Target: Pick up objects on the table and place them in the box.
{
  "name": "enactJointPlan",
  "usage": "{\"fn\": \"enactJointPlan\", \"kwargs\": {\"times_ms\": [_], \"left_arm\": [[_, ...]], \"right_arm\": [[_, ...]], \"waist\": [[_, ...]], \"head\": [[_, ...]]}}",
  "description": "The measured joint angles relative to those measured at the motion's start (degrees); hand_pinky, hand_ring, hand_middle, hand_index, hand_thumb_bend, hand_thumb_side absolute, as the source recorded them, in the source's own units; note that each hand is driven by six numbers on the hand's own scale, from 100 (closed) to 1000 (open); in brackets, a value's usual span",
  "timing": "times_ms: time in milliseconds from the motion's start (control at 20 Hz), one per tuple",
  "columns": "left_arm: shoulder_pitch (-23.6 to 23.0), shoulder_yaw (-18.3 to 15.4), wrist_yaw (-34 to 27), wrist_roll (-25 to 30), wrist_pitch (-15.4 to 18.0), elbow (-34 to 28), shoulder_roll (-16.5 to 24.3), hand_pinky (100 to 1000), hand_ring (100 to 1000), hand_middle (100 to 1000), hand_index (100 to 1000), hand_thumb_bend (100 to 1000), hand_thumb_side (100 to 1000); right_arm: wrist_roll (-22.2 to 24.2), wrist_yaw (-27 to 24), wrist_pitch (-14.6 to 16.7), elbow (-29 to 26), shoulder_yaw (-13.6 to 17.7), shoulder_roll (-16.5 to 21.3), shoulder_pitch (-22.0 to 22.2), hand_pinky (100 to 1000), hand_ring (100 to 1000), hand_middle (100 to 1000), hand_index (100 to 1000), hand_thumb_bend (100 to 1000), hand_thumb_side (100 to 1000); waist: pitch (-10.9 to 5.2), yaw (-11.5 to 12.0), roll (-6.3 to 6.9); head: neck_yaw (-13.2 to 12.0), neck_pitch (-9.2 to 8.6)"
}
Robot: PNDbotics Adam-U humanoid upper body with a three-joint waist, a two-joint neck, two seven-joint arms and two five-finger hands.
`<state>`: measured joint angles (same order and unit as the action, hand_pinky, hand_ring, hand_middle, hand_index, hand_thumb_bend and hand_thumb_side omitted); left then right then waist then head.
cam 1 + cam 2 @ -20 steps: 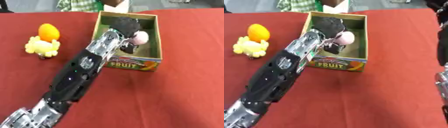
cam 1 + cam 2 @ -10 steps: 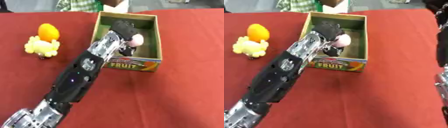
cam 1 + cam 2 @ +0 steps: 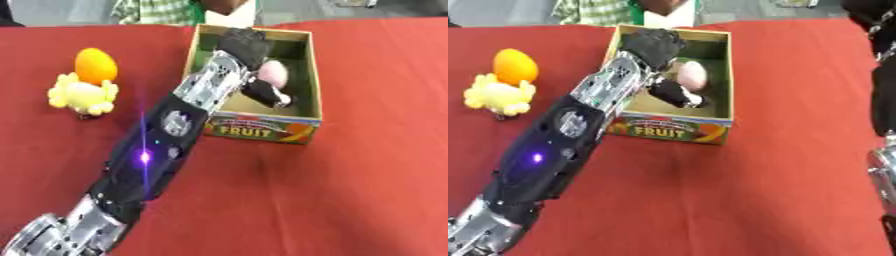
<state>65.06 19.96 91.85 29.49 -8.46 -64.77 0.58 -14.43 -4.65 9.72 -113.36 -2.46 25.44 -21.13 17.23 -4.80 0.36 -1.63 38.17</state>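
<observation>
The robot's left hand [image 3: 249, 46] reaches from the desk's [image 3: 350, 190] near left corner into the open fruit box [image 3: 262, 131] near the far edge, fingers open beside a pale pink object [image 3: 273, 72] inside. An orange fruit [image 3: 94, 65] and yellow toy [image 3: 80, 97] sit by the left edge. Only the right eye view shows the right arm [image 3: 883, 100] along the right edge; its hand cannot be made out. The near half is open red cloth.

Pink egg-shaped object [image 3: 274, 73] inside green "FRUIT" box [image 3: 262, 126]; orange ball [image 3: 95, 65], yellow plush toy [image 3: 80, 98] left.
</observation>
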Motion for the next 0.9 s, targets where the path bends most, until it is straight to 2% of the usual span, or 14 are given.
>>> {"fn": "enactJointPlan", "kwargs": {"times_ms": [100,250,500,900], "left_arm": [[0.00,-0.09,-0.15,-1.37,-0.91,-1.47,0.35,708,891,874,1000,613,1000],[-0.04,-0.52,-1.32,-3.39,-1.66,-4.15,1.58,708,876,853,996,520,1000],[-0.24,-2.54,-4.92,-3.36,-2.20,-8.54,5.14,699,859,839,989,523,1000],[-0.44,-6.74,-11.06,1.97,-4.34,-10.18,13.34,696,863,847,995,530,1000]], "right_arm": [[0.01,0.03,-0.09,0.00,0.01,0.00,0.07,887,797,676,816,100,1000],[-0.07,0.10,-0.27,0.00,0.08,0.00,0.52,887,797,675,815,100,1000],[-0.33,0.49,-0.53,0.00,0.37,0.03,1.08,887,797,673,815,100,1000],[-0.81,1.04,-0.67,0.00,0.73,0.57,2.03,887,797,671,814,100,1000]], "waist": [[-0.04,0.13,0.00],[-0.18,0.59,0.01],[-0.38,1.65,0.22],[-1.04,3.27,0.59]], "head": [[0.11,0.00],[0.48,0.00],[1.63,0.10],[3.61,0.62]]}}
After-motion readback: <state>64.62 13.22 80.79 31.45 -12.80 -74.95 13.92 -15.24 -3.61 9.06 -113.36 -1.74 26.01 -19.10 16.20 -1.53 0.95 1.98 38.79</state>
